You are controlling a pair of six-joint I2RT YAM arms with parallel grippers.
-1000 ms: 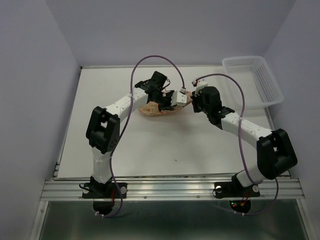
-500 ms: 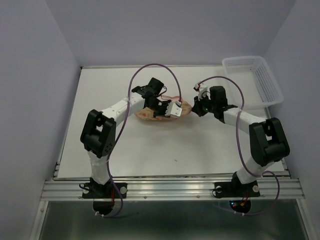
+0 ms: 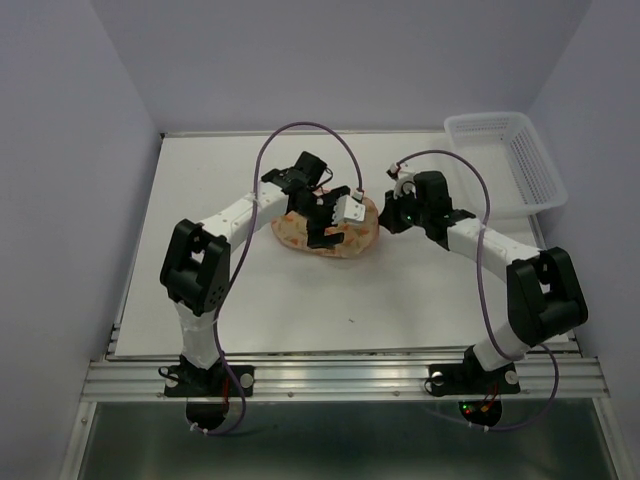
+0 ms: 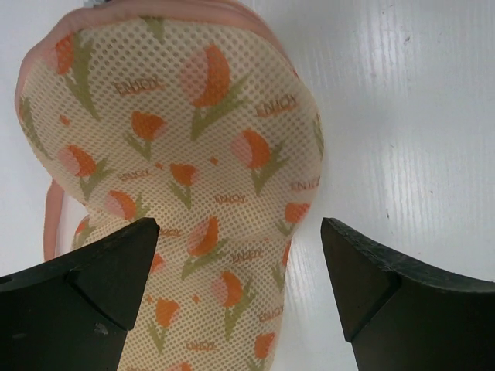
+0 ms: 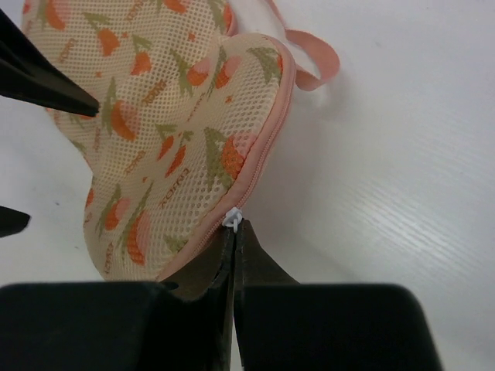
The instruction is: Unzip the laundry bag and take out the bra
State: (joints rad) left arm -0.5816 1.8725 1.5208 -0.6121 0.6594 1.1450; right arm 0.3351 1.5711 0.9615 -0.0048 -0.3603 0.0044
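While the laundry bag (image 3: 330,235) lies on the white table (image 3: 250,310) between the two arms, the left gripper (image 4: 240,224) hangs over it, spread wide, a finger on either side of one lobe. The right gripper (image 5: 234,229) is pinched tight at the pink zip edge, seemingly on the small white zip pull (image 5: 231,219).

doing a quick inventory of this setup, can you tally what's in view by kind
laundry bag: 1
white basket: 1
grippers: 2, the left gripper open over the bag, the right gripper shut on the zip pull
purple cables: 2
total: 6
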